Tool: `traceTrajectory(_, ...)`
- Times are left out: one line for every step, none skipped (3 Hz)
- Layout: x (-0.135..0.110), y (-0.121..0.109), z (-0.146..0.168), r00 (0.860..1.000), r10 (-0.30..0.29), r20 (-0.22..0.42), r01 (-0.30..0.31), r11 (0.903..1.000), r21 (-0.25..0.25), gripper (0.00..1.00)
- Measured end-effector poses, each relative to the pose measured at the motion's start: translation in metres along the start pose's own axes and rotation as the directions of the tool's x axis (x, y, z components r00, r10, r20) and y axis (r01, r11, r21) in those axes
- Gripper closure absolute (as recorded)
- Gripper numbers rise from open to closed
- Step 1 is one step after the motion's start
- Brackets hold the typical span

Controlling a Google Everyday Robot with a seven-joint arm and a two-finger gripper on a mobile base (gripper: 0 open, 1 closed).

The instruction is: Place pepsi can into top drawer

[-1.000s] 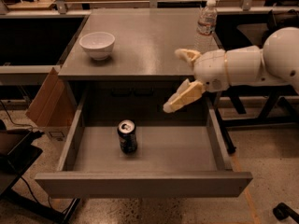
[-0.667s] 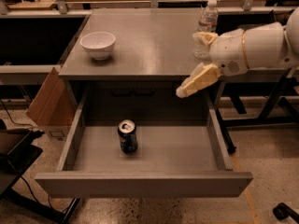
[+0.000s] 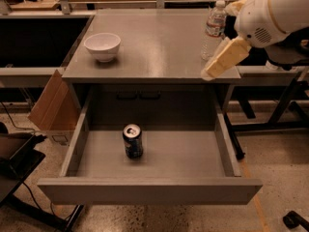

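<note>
Camera view showed the pepsi can (image 3: 133, 140) standing upright on the floor of the top drawer (image 3: 149, 191), a little left of the middle and apart from every wall. The drawer was pulled out below the tabletop (image 3: 159, 47). The hand (image 3: 219, 41) hung at the right rear of the tabletop, well above and away from the can. Its fingers (image 3: 226, 57) were spread and gripped nothing, so the placing itself looked done.

The nearest hazard was the water bottle (image 3: 212, 30), which stood just beside the spread hand and overlapped it in this view. How much room lay between them could not be told. A sideways swing or a turn of the wrist could have clipped the bottle, which is tall and light, and sent it rolling off the right edge or down into the open drawer onto the can.

The can was the second worry. It stood on a smooth metal floor with nothing bracing it, so a bump to the drawer front or a hard push to shut it could have tipped or slid it.

The bowl (image 3: 102, 46) at the left rear and the cardboard box (image 3: 53, 105) by the left leg were well apart from the arm and seemed in no danger
</note>
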State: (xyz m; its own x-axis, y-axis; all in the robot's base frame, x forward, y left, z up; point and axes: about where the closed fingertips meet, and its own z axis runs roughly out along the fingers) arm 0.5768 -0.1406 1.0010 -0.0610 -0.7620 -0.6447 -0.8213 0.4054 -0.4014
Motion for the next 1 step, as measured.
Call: traceTrajectory(0.0029,-0.0039,-0.0256,0.987,0.003,-0.162,0.007,0.9978,0.066,0.0)
